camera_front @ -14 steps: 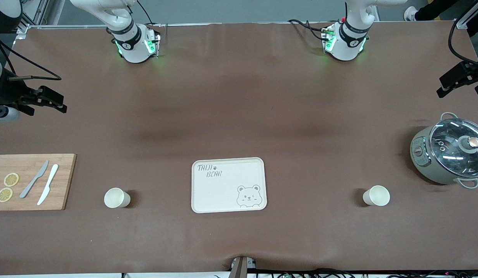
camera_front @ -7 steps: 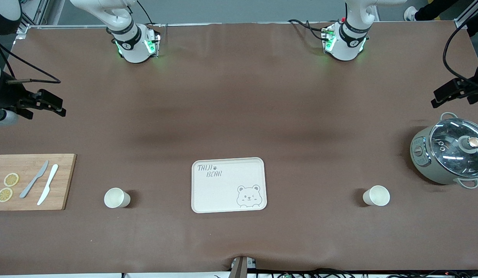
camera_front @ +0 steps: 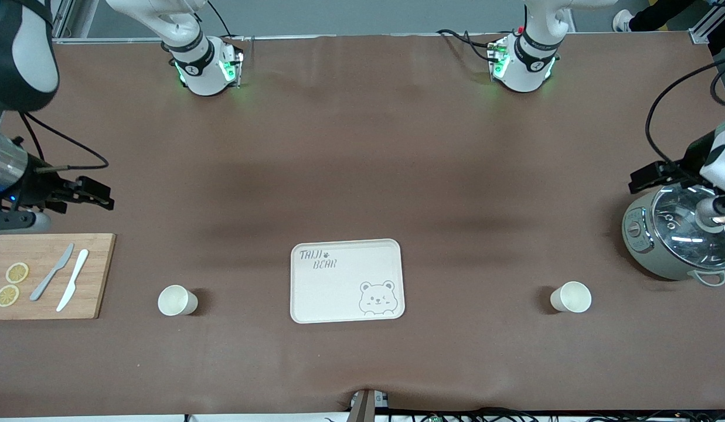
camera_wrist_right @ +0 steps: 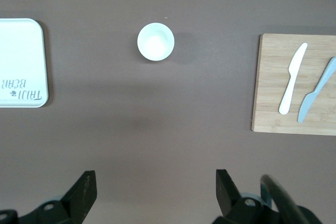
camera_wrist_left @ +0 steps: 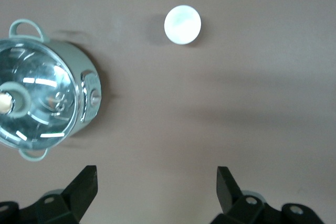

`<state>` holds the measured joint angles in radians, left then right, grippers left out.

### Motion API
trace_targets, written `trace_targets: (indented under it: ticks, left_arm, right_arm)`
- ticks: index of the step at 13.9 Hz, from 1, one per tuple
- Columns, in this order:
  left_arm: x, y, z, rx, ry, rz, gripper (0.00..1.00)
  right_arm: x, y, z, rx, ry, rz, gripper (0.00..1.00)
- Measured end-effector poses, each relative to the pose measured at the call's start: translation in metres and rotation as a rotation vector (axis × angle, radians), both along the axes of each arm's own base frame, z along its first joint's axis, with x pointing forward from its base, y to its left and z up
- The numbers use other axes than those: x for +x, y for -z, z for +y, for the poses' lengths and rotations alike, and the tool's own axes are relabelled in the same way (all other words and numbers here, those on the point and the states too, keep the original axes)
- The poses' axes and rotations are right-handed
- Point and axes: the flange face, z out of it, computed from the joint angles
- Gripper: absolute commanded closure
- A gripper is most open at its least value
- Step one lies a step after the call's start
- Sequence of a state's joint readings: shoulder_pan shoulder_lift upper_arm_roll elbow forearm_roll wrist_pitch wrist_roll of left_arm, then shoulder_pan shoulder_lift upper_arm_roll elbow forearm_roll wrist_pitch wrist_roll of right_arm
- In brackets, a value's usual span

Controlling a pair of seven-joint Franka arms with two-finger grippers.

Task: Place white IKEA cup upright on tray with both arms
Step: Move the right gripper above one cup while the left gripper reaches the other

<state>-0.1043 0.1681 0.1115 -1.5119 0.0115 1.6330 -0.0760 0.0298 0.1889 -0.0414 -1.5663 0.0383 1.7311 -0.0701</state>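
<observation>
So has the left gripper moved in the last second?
Yes. The left gripper, fingers open, has mainly come down and now hangs beside the pot, still high above the table.

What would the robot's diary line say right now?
left tool: open, high beside pot | right tool: open, above board | cups: on table | tray: empty

Tray (camera_front: 346, 281): cream, rectangular, rounded corners, raised rim, lying flat at mid-table, nothing on it; grey "TAIJI BEAR" lettering and bear-face drawing. Two white cups, upright, mouths open: one (camera_front: 177, 300) toward the right arm's end, one (camera_front: 571, 296) toward the left arm's end, both well apart from the tray.
</observation>
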Motion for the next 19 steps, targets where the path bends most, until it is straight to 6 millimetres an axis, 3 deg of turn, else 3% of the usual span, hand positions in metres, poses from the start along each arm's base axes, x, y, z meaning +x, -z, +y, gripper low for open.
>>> trace_targets:
  ticks: [9,16,19]
  left_arm:
    - [0.060,0.092,0.001,0.019,0.003,-0.083,0.00]
    - [0.092,0.157,0.002,0.031,0.008,-0.152,0.00]
    - [0.102,0.188,0.011,0.037,-0.001,-0.166,0.00]
  right_arm:
    - [0.050,0.107,0.003,-0.009,0.000,-0.007,0.00]
    - [0.075,0.190,0.005,-0.017,0.000,-0.031,0.00]
    - [0.083,0.228,0.003,-0.021,0.003,-0.047,0.00]
